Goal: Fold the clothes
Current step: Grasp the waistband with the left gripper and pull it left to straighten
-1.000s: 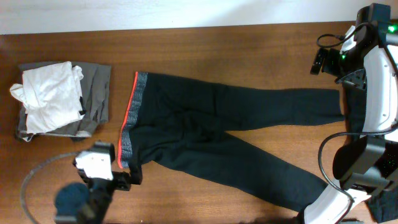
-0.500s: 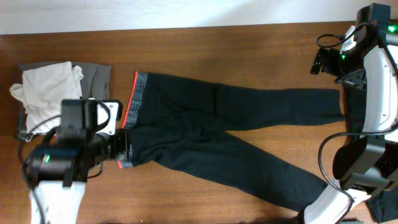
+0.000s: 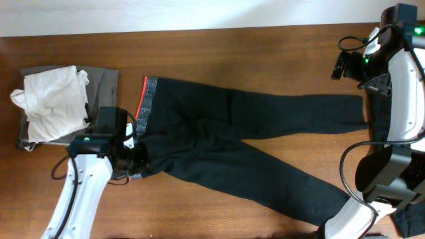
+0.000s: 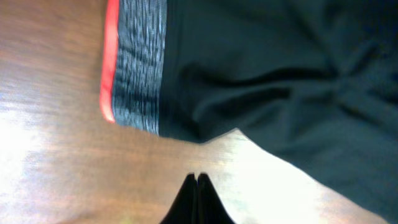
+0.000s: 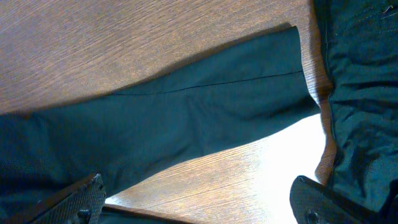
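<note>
Dark pants (image 3: 219, 136) lie flat on the wooden table, with the grey, red-edged waistband (image 3: 143, 109) at the left and both legs spreading to the right. My left gripper (image 3: 137, 161) is at the waistband's lower corner. In the left wrist view the left gripper (image 4: 197, 180) is shut, its tips together over bare wood just below the waistband corner (image 4: 134, 106), with no cloth between them. My right gripper (image 5: 199, 202) stands open above the wood beside the upper leg's cuff (image 5: 249, 81), holding nothing.
A white shirt (image 3: 50, 99) lies on a grey garment (image 3: 103, 99) at the far left. Another dark garment (image 5: 360, 93) lies at the right edge under the right arm (image 3: 398, 86). The table's back edge meets a white wall.
My left arm has come down near the waistband's lower corner, and its jaws have closed. The right arm and the pants have not moved.
</note>
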### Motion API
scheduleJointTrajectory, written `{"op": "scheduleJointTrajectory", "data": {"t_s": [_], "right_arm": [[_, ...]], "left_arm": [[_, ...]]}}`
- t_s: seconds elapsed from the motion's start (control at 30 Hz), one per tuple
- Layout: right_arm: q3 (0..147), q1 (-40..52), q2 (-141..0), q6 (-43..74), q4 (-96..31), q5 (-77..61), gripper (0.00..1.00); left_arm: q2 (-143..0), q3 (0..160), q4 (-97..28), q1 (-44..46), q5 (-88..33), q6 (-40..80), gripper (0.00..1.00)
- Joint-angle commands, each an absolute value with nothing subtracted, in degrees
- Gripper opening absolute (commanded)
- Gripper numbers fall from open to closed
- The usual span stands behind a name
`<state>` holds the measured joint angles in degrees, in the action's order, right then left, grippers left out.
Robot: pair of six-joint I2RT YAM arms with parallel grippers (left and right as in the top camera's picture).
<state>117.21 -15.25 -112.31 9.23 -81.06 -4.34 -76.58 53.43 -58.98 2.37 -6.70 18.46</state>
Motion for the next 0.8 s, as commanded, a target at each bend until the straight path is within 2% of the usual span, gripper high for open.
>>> {"op": "scheduleJointTrajectory", "data": {"t_s": [0.0,0.33,0.57,0.77], "right_arm": [[117.8,-15.4,-112.3,9.7,-81.3,-4.1,0.99],[117.8,-15.4,-112.3,9.7,-81.3,-4.1,0.99],[117.8,-15.4,-112.3,9.7,-81.3,-4.1,0.99],[117.8,-15.4,-112.3,9.7,-81.3,-4.1,0.99]], "left_arm": [[-79.5,48.8,-54.0,2.0,-6.9,20.3,0.00],[-90.1,45.3,-41.1,1.6,-5.9,20.3,0.01],[-97.4,45.3,-40.2,0.9,2.2,20.3,0.01],[-98.3,45.3,-41.2,-1.0,9.9,20.3,0.00]]}}
